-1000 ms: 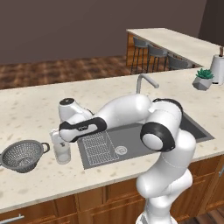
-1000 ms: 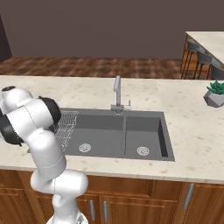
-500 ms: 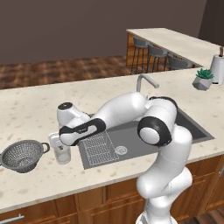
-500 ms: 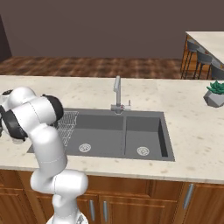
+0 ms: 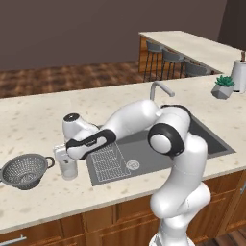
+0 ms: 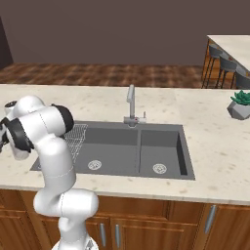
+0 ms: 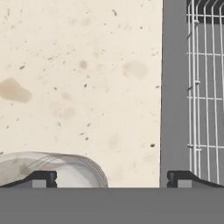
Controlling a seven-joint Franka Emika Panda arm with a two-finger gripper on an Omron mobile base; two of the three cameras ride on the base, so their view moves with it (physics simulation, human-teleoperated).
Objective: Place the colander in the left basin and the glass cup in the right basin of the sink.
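Hand over the glass cup, left of the sink

The hand (image 7: 111,178) hangs with jaws spread wide and grasping nothing — the glass cup (image 5: 67,163) stands upright on the desk (image 5: 33,120) just left of the sink (image 5: 144,156), beneath the hand. The colander (image 5: 24,169) sits on the desk further left of the sink, apart from the cup. The left basin (image 6: 105,151) holds a wire rack (image 5: 110,161) — the right basin (image 6: 161,151) lies beyond the divider.
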